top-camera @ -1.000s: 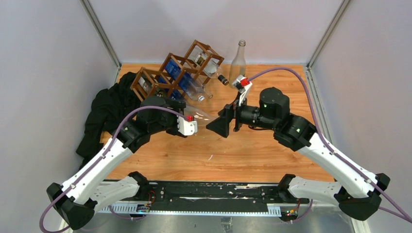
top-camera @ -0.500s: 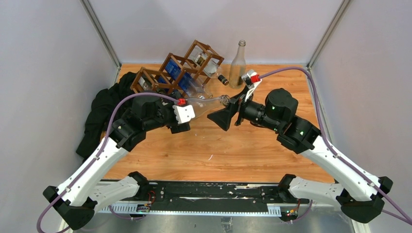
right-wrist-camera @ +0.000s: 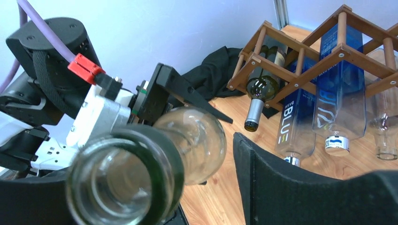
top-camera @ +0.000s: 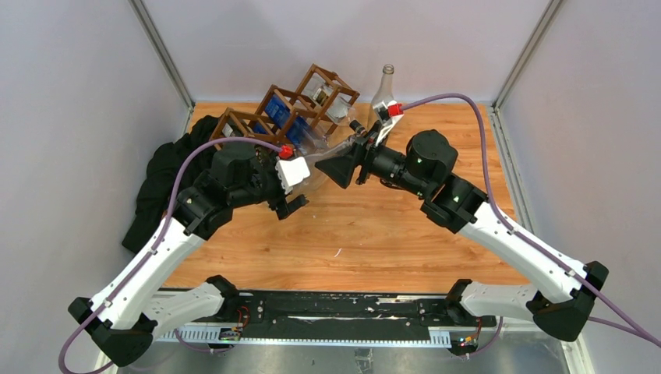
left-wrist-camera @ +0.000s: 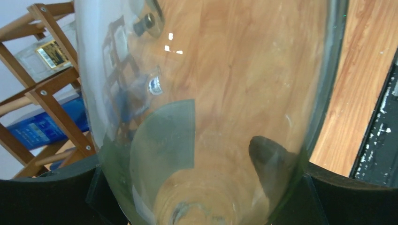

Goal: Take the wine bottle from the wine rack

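Note:
A clear glass wine bottle [top-camera: 326, 158] hangs in the air just in front of the dark wooden wine rack [top-camera: 288, 109]. My left gripper [top-camera: 305, 183] is shut on its wide body, which fills the left wrist view [left-wrist-camera: 211, 93] between the two black fingers [left-wrist-camera: 328, 197]. My right gripper [top-camera: 338, 166] is open around the bottle's neck. In the right wrist view the green-rimmed mouth [right-wrist-camera: 124, 183] sits near the left finger, with a gap to the right finger [right-wrist-camera: 281, 187]. The rack also shows there [right-wrist-camera: 324, 58].
The rack holds two blue-labelled clear bottles [right-wrist-camera: 340, 79] and a dark bottle [right-wrist-camera: 260, 89]. An empty clear bottle [top-camera: 382, 92] stands at the back beside the rack. A black cloth [top-camera: 167, 183] lies at the left wall. Grey walls close in three sides.
My left gripper has lifted the bottle a little. My right gripper has moved left and back, so the bottle's neck now lies between its open fingers.

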Robot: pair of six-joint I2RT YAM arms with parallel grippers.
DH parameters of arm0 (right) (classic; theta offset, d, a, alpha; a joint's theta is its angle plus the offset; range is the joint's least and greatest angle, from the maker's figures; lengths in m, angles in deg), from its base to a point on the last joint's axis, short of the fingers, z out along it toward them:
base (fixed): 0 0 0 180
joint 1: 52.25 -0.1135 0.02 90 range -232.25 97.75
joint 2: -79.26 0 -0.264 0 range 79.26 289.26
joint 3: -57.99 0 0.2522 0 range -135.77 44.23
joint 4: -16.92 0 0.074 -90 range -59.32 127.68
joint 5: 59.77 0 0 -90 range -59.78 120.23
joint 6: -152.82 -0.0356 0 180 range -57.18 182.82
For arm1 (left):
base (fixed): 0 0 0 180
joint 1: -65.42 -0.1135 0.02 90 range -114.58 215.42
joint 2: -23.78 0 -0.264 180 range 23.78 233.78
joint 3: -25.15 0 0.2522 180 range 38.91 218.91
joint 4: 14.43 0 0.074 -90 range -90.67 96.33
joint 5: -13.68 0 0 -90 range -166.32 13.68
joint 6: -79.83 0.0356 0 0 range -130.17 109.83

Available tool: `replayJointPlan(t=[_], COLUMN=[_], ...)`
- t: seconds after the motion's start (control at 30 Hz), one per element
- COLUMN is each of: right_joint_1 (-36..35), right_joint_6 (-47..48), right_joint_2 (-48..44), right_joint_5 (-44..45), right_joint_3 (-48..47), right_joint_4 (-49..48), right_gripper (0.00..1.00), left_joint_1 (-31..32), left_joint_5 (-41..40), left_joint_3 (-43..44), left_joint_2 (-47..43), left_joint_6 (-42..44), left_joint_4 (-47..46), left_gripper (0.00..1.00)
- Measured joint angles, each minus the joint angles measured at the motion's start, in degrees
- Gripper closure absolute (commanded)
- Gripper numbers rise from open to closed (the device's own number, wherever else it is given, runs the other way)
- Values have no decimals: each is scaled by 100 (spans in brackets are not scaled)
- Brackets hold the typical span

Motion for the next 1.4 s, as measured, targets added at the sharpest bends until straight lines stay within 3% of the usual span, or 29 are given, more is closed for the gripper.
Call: replayJointPlan(t=[0.17, 0.23, 0.27, 0.3, 0.33, 0.37, 0.5, 0.7, 0.97, 1.17, 1.4], right_joint_1=[-9, -11, -20, -20, -20, -20, -31, 131, 1388, 2361, 3158], right_joint_6=[-11, -22, 4, 46, 153, 160, 208, 691, 1335, 1832, 2151], right_joint_2=[144, 205, 236, 245, 269, 293, 398, 450, 459, 715, 1558], right_joint_5=[68, 55, 79, 90, 129, 144, 321, 811, 1088, 1606, 2041], right_joint_3=[-120, -186, -214, -225, -267, -291, -487, -774, -1054, -1274, -1694], right_joint_4=[-144, -173, -175, -173, -107, -59, 321, 1266, 2938, 3314, 2983], right_gripper=[50, 72, 91, 99, 100, 100, 100, 100, 100, 100, 100], left_joint_1=[0, 0, 0, -4, -4, -4, 2, 35, 0, -166, -778], left_joint_5=[48, 42, 42, 42, 11, 11, -70, -236, -474, -566, -461], left_joint_3=[0, 0, -2, 0, 0, 0, 208, 1283, 3058, 3635, 3873], left_joint_2=[24, 35, 42, 42, 44, 52, 256, 1045, 2105, 2608, 2826], left_joint_6=[-164, -254, -289, -319, -428, -457, -573, -765, -896, -944, -1040], left_joint_4=[120, 138, 149, 160, 197, 225, 358, 909, 2118, 2820, 3091], left_gripper=[100, 99, 87, 48, 15, 2, 0, 0, 0, 0, 0])
